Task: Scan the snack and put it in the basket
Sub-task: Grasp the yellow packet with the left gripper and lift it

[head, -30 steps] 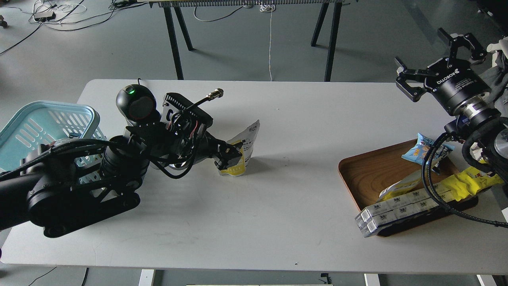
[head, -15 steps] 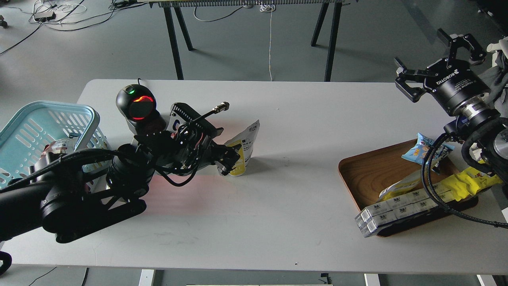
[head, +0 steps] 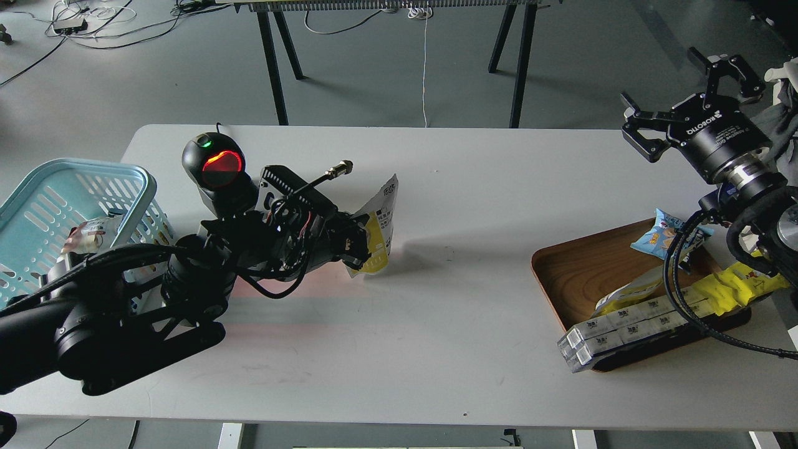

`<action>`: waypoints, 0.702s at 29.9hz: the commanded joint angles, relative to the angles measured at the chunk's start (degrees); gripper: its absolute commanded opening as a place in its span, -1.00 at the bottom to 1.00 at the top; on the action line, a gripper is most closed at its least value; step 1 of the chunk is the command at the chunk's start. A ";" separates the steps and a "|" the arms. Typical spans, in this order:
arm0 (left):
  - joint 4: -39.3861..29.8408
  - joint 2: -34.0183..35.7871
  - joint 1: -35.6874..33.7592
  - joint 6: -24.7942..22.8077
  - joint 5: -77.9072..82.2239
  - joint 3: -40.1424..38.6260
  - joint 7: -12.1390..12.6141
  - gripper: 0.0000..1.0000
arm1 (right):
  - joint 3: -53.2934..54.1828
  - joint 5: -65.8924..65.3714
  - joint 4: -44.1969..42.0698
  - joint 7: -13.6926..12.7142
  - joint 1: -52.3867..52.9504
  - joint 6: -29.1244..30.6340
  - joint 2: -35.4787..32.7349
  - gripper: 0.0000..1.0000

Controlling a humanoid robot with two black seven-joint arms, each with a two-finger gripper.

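Note:
The snack [head: 379, 234], a pouch with a yellow lower half and a white printed top, is held tilted over the white table [head: 436, 324]. My left gripper [head: 356, 244] is shut on its left side. A black scanner [head: 215, 169] with a glowing red window and a green light stands behind my left arm. The light blue basket [head: 75, 206] sits at the far left edge, partly hidden by my arm. My right gripper [head: 686, 87] is open and empty, raised above the table's right end.
A brown wooden tray [head: 586, 274] at the right holds a small blue packet [head: 667, 234], a bright yellow wrapper [head: 729, 287], another pale pouch and clear boxes [head: 623, 330]. A packet [head: 87, 232] lies in the basket. Black table legs stand behind.
The left gripper has come down a little and closed on the snack. The scanner's window lit red. The right arm has barely moved.

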 commanded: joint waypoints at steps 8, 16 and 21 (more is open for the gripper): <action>-4.11 9.82 -0.07 1.97 -0.35 -4.18 -4.28 -1.00 | 0.09 0.01 0.09 0.00 0.00 -0.10 0.18 1.00; -4.11 14.48 -1.30 3.11 -0.35 -4.45 -8.68 -1.00 | 0.00 -0.08 0.00 0.00 0.00 -0.19 0.26 1.00; -4.11 16.77 -1.31 3.11 -0.35 -4.45 -10.17 -1.00 | 0.00 -0.17 -0.08 0.00 -0.09 -0.27 0.26 1.00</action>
